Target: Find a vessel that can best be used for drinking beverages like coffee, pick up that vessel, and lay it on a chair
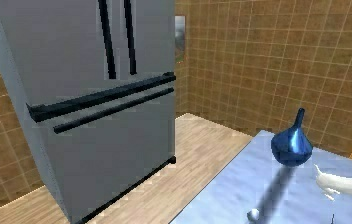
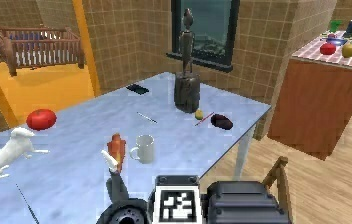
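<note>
We saw the white mug [image 2: 144, 150] standing upright on the pale blue counter [image 2: 84, 125], near the edge closest to the robot in the arm side view. Just beside it, toward that view's left, stood a small orange-red thing [image 2: 115, 150] whose kind we could not make out.

The jaws' dark body sat at the bottom edge of the arm side view, left of the white marker square [image 2: 179, 205] and below the orange-red thing and the mug. With those things on the counter right behind the jaws, we could not tell whether they held anything, nor how they stood.

Farther out on the counter stood a tall dark statue [image 2: 188, 70]. A flat dark item [image 2: 137, 89] lay to its left, and a small dark lump [image 2: 221, 121] and a tiny yellowish thing [image 2: 198, 114] lay to its right. A red rounded thing [image 2: 41, 118] and a white object [image 2: 9, 152] lay toward the view's left. The wooden back of a chair [image 2: 277, 180] rose at the counter's right side. Beyond it was a brown cabinet [image 2: 314, 100] carrying a red item [image 2: 329, 48] and some fruit [image 2: 350, 47]. A wooden crib [image 2: 39, 45] stood against the far wall, and a dark window [image 2: 204, 30] was behind the statue.

In the forward view we saw a grey fridge [image 1: 94, 90] with dark handles on a wooden floor [image 1: 204, 140] against tiled walls. At the lower right was a corner of the counter with a blue vase [image 1: 292, 143] on it.
</note>
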Robot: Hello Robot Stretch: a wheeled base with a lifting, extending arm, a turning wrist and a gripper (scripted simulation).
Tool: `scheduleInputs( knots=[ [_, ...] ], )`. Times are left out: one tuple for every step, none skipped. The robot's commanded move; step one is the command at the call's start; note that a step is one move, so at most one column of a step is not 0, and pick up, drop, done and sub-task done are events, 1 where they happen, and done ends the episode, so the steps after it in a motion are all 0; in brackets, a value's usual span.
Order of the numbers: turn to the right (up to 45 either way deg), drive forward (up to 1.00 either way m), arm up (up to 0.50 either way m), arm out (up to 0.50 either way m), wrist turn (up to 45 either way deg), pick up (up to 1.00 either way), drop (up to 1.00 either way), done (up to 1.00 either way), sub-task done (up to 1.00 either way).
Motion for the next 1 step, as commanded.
scheduleInputs(
  knots=[
    [0.0, 0.00, 0.00, 0.42, 0.0, 0.00, 0.00, 0.00, 0.00]
  ],
)
